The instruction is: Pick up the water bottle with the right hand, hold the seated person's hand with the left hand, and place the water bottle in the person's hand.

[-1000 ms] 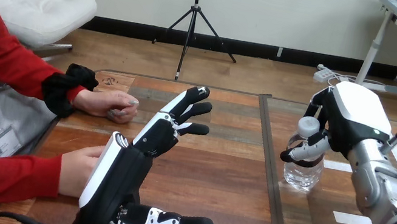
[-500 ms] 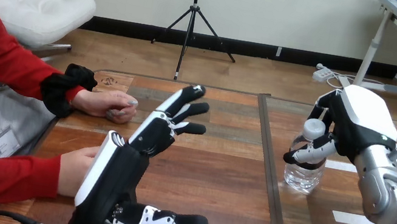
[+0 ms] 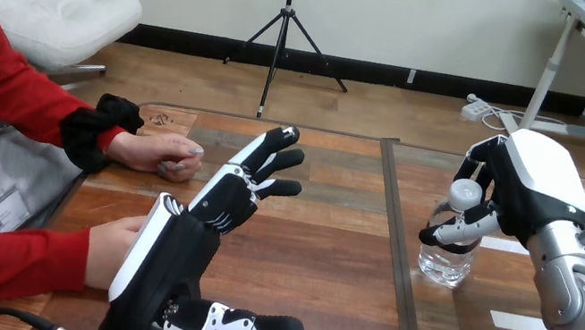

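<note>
The wooden table (image 3: 319,251) has a seam down its middle, and the bottle (image 3: 445,257) stands upright to the right of it, its base apparently on the wood. The right hand (image 3: 531,184) has its fingers curled behind the bottle's neck and its thumb (image 3: 461,228) crossing the front just under the cap, a high grip that looks set for lifting, though the lift has not begun. The left hand (image 3: 167,265) stands edge-on near the table's left side, fingers (image 3: 272,157) straight and spread and thumb (image 3: 242,327) stretched out, holding nothing. Its white back is just beside the person's near hand (image 3: 109,249), probably placed to take it; whether they touch I cannot tell. The person's far hand (image 3: 154,154) rests on the table, apart from both.
</note>
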